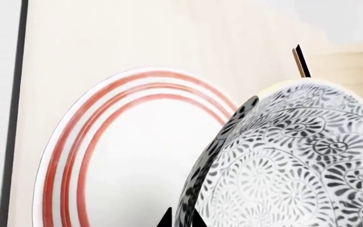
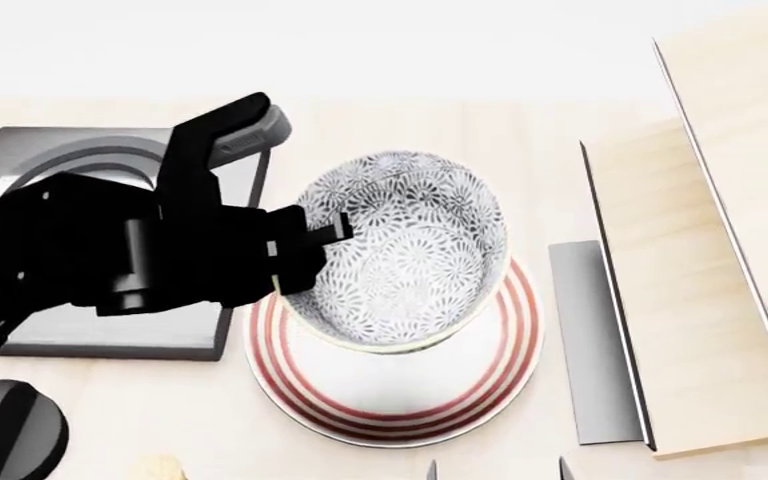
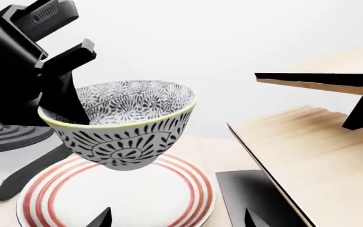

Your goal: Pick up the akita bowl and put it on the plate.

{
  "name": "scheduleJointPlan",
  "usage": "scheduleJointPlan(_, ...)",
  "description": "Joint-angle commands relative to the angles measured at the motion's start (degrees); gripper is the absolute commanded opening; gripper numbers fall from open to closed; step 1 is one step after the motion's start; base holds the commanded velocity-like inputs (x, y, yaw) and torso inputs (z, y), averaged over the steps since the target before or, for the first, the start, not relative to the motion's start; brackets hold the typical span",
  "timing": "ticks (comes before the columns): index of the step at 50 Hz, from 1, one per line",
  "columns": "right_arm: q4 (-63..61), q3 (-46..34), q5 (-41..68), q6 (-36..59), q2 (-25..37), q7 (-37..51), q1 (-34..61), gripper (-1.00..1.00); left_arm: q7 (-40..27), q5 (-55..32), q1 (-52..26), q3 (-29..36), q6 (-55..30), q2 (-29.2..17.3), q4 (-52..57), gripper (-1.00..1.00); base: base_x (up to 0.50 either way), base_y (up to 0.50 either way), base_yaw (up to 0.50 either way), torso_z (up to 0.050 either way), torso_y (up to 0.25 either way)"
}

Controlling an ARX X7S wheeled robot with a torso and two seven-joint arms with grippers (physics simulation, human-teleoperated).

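The left gripper (image 3: 74, 101) is closed on the rim of the akita bowl (image 3: 128, 125), one finger inside and one outside, and holds it tilted in the air just above the plate (image 3: 115, 198). To do this step well, I think the bowl should be levelled, centred over the red rings, and lowered gently before release. There is one bowl, one plate and one burner (image 2: 104, 330). Of the right gripper (image 3: 175, 220) only the fingertips show, standing apart and holding nothing.

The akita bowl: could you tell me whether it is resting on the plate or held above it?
Held above it. The akita bowl hangs tilted in the left gripper, clear of the plate.
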Motion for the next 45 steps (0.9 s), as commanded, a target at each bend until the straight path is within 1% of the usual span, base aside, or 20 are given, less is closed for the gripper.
scheduleJointPlan(1,-0.1,-0.3,0.0,-0.1,0.1,0.0,-0.1,1.00,0.6,-2.9,0.4,-0.3,1.7,0.0,-0.4,-1.00,0.00,0.00,0.00,0.008,-0.008)
scheduleJointPlan(6,0.0,-0.4,0.0,-0.3,0.1,0.0,-0.1,1.00,-0.9,-2.1,0.4,0.1,2.9,0.0,-0.1,-1.00,0.00,0.00,0.00,0.009,-0.086)
scheduleJointPlan(7,0.1,-0.5,0.1,-0.4,0.2,-0.1,-0.1,1.00,0.8,-3.0,0.6,-0.4,0.7,0.0,-0.4,-1.00,0.00,0.00,0.00,0.015,-0.250)
scheduleJointPlan(9,0.1,-0.5,0.1,-0.4,0.2,0.0,-0.1,1.00,0.2,-2.3,0.7,-0.4,1.9,0.0,-0.3,-1.00,0.00,0.00,0.00,0.015,-0.132)
scheduleJointPlan(11,0.1,-0.5,0.1,-0.4,0.2,0.1,-0.1,1.00,1.2,-2.8,0.9,-0.4,1.7,0.0,-0.5,-1.00,0.00,0.00,0.00,0.013,-0.049)
scheduleJointPlan(21,-0.3,-0.6,0.1,-0.3,0.4,0.1,-0.1,1.00,1.1,-3.1,2.0,-0.1,2.4,0.0,-0.5,-1.00,0.00,0.00,0.00,0.011,-0.018)
scheduleJointPlan(24,-0.3,-0.6,0.1,-0.2,0.4,0.2,0.0,1.00,0.1,-3.0,2.2,-0.3,4.1,0.0,-0.3,-1.00,0.00,0.00,0.00,0.010,-0.020)
scheduleJointPlan(27,-0.3,-0.6,0.2,-0.2,0.5,0.1,0.1,1.00,-0.5,-1.6,2.5,-0.3,4.2,0.0,0.3,-1.00,0.00,0.00,0.00,0.011,-0.072)
scheduleJointPlan(28,-0.2,-0.6,0.2,-0.3,0.5,0.1,0.1,1.00,-0.3,-2.9,2.7,-1.3,4.4,0.0,-0.2,-1.00,0.00,0.00,0.00,0.013,-0.156)
scheduleJointPlan(29,-0.2,-0.7,0.2,-0.4,0.5,0.1,0.1,1.00,-0.4,-2.2,2.8,-0.9,4.4,0.0,-0.1,-1.00,0.00,0.00,0.00,0.013,-0.174)
scheduleJointPlan(30,0.0,-0.7,0.3,-0.5,0.5,0.1,0.1,1.00,-2.3,-1.9,3.0,-0.7,4.2,0.0,-0.1,-1.00,0.00,0.00,0.00,0.013,-0.205)
scheduleJointPlan(33,0.2,-0.7,0.4,-0.5,0.4,0.1,0.2,1.00,-0.5,-3.3,3.2,-0.7,4.4,0.0,-0.5,-1.00,0.00,0.00,0.00,0.015,-0.183)
scheduleJointPlan(43,0.1,-1.0,0.4,-0.5,0.5,0.1,0.0,1.00,-0.3,-4.7,3.5,0.0,6.2,0.0,-0.5,-1.00,0.00,0.00,0.00,0.010,-0.014)
scheduleJointPlan(45,0.1,-1.1,0.3,-0.6,0.5,0.1,0.1,1.00,-0.2,-5.9,3.7,1.0,6.5,0.0,-0.6,-1.00,0.00,0.00,0.00,0.010,-0.006)
